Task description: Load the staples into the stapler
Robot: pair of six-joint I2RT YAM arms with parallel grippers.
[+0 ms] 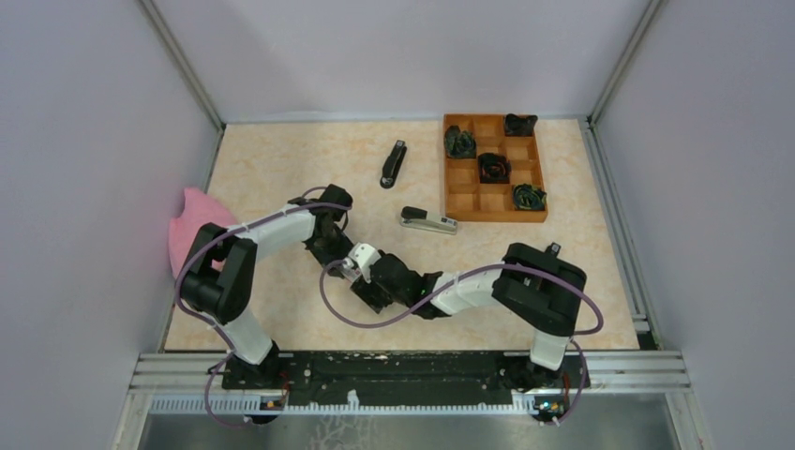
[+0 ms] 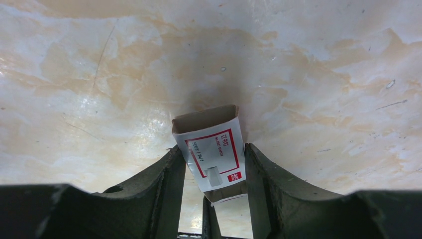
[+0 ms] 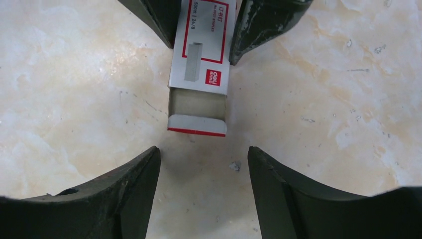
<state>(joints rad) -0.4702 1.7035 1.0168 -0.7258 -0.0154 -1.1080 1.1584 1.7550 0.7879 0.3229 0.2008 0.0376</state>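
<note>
left gripper (image 2: 213, 152) clamped on staple box (image 3: 201, 59) | right gripper (image 3: 203, 152) spread wide, empty | box contents indiscernible past open flap

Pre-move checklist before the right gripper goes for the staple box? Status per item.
1. Hold: small white-and-red cardboard staple box clamped in the left gripper: ok.
2. Ready: right gripper open: ok.
3. Access: the box's end flap hangs open, facing the right gripper: ok.
4. Alignment: the open end sits centred ahead of the right gripper, not touching it: ok.
5. Contents: staples inside the box: cannot tell, the interior is shadowed.
6. Target: silver-and-black stapler opened for loading: not ok, it looks shut and lies flat on the table.
</note>
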